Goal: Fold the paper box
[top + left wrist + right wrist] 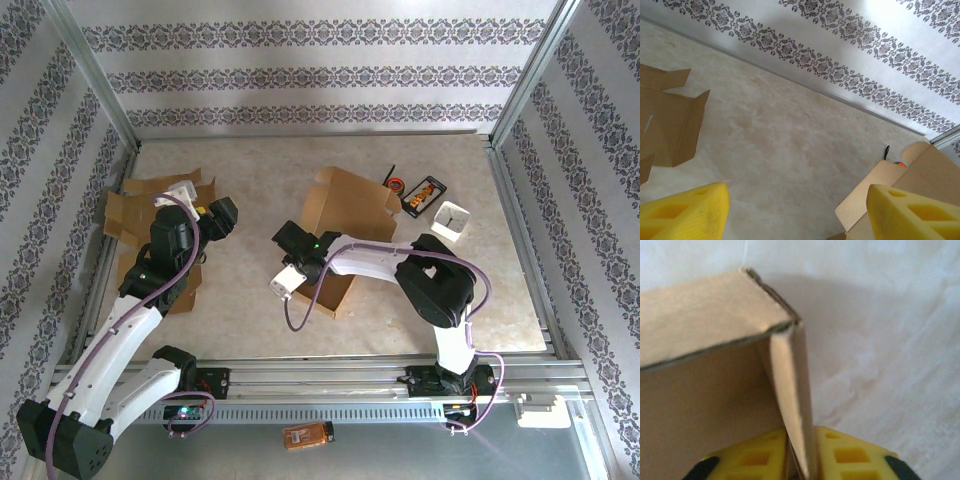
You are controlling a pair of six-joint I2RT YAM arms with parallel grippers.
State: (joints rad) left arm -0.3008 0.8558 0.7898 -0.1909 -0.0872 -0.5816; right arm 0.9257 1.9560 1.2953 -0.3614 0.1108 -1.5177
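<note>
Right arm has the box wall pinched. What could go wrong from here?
1. The right end effector grips only a thin flap; a pull could make it slip off or crease the flap.
2. The left end effector hangs open, away from the box, so nothing braces the box. It may slide toward the white container.

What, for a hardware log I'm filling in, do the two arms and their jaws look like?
Both the left arm and right arm have white link shells with black joint housings, and a purple cable loops along each. The jaws are bright yellow blocks with recessed cut-outs, seen in both wrist views.
</note>
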